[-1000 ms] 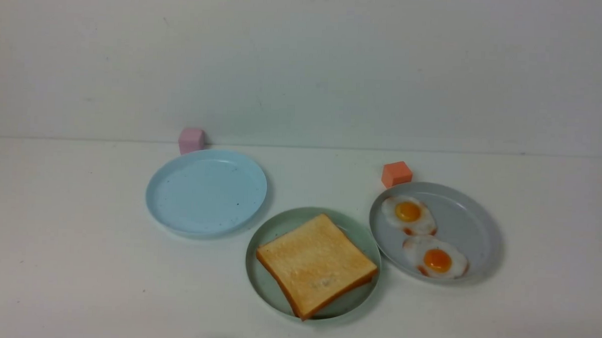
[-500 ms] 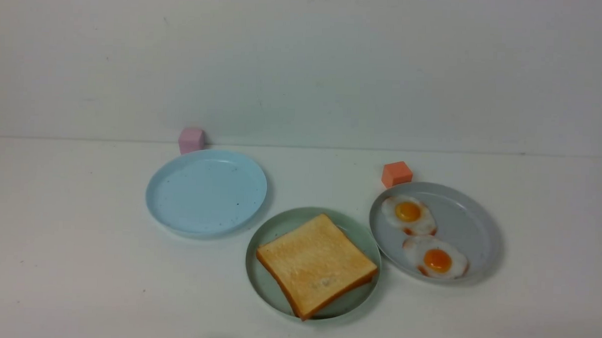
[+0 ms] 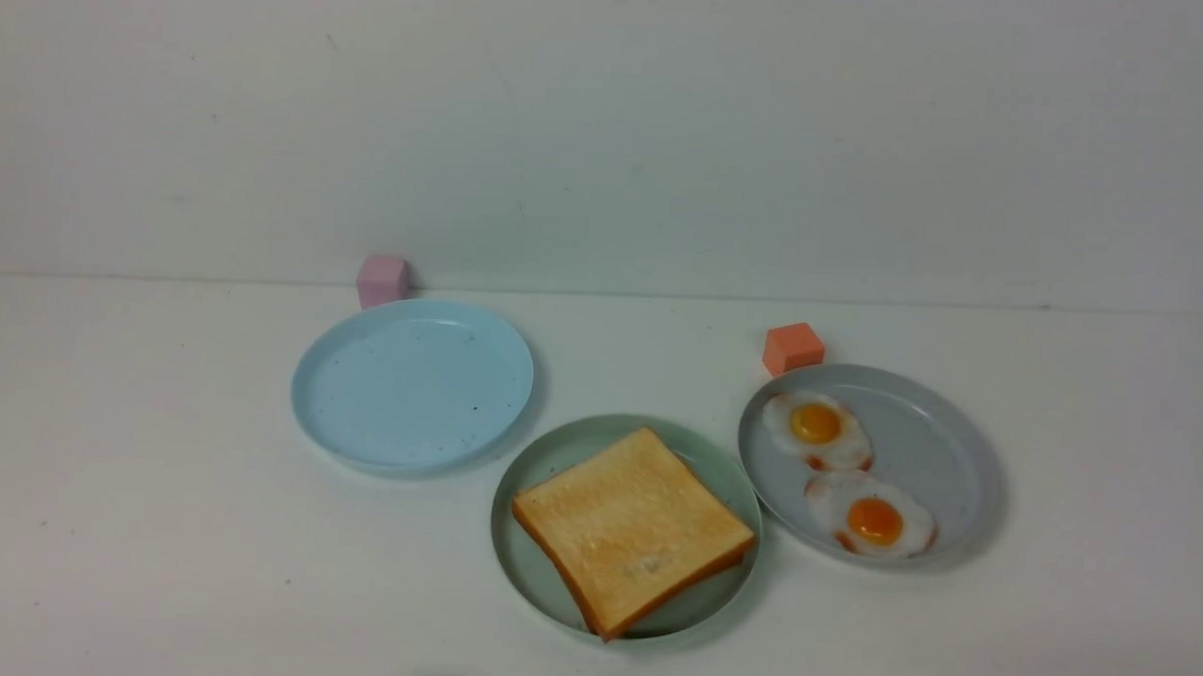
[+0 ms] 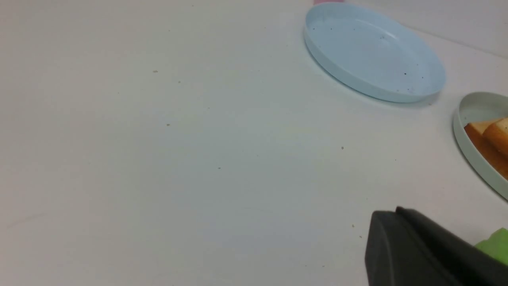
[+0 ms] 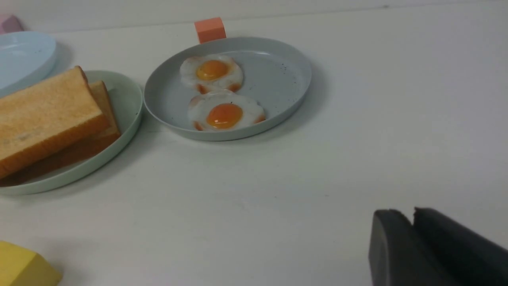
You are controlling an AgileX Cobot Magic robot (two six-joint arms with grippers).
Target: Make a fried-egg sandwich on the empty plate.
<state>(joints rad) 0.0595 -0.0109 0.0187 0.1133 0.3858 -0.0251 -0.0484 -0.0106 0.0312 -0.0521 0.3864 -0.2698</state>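
Front view: two toast slices [image 3: 635, 529], stacked askew, sit on the mint-green plate [image 3: 543, 581]; the light blue plate [image 3: 410, 386] lies at its ten o'clock, the grey plate [image 3: 932, 470] with two fried eggs [image 3: 873, 521] at its two o'clock. Left wrist view: the left gripper's [image 4: 392, 211] fingers are clenched, holding nothing. Right wrist view: the right gripper's [image 5: 407, 211] empty fingers stand slightly parted.
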